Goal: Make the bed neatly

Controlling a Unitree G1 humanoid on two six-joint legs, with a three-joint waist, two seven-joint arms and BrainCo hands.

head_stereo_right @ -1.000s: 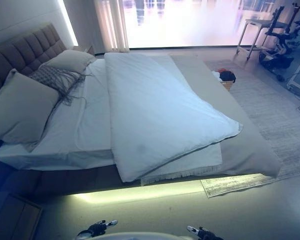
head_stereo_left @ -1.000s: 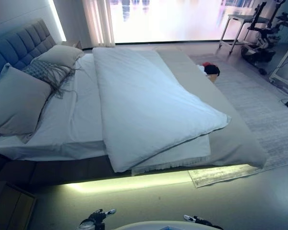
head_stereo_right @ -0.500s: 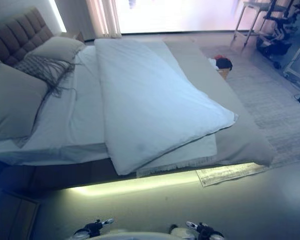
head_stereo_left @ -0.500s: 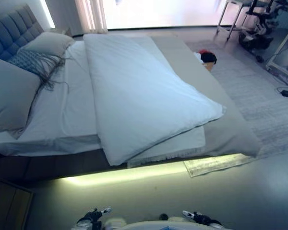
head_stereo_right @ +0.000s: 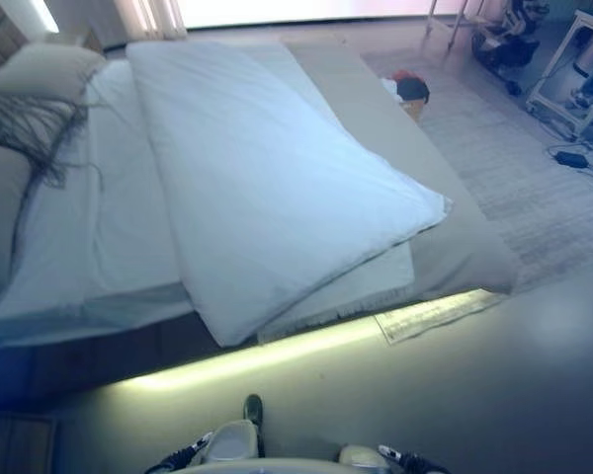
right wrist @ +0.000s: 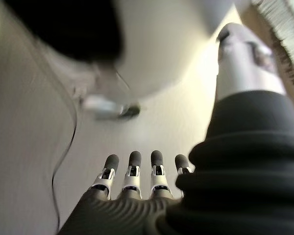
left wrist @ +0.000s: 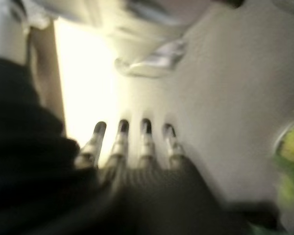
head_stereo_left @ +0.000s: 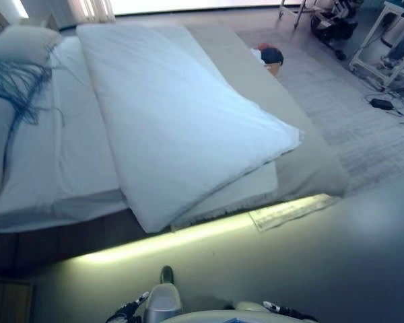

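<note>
A wide bed fills the eye views. A white duvet lies folded in a long slanted strip across the middle, its near corner hanging over the bed's side. A white sheet shows bare to its left. Pillows and a fringed grey cushion lie at the head end on the left. A grey cover lies at the foot end on the right. My left hand and right hand hang low over the floor with straight fingers, holding nothing, well short of the bed.
A lit strip glows under the bed's near side. A pale rug lies to the right, its edge sticking out from under the bed. A basket stands beyond the bed. Equipment stands are far right. A wooden nightstand is lower left.
The whole picture has shifted: the camera has tipped down and come closer to the bed. The bedding has not moved.
</note>
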